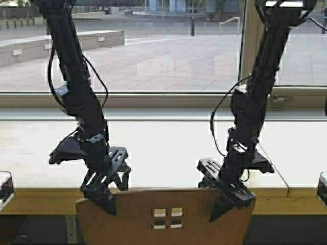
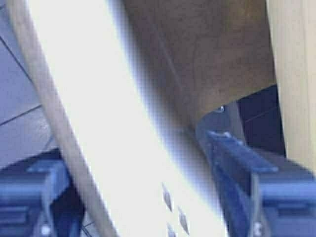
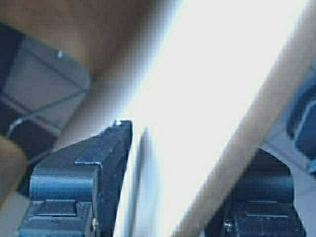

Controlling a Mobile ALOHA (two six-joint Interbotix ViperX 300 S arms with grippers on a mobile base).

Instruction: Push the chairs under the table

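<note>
Your left gripper (image 1: 108,196) and right gripper (image 1: 225,201), jaws spread, straddle the backrest of the chair (image 1: 163,217) at bottom centre. It stands at the table (image 1: 168,196); pushing is done.

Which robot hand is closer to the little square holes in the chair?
About equal; right hand looks slightly nearer. Both straddle the chair backrest's top edge: left hand at its left corner, right hand toward the holes' right.
</note>
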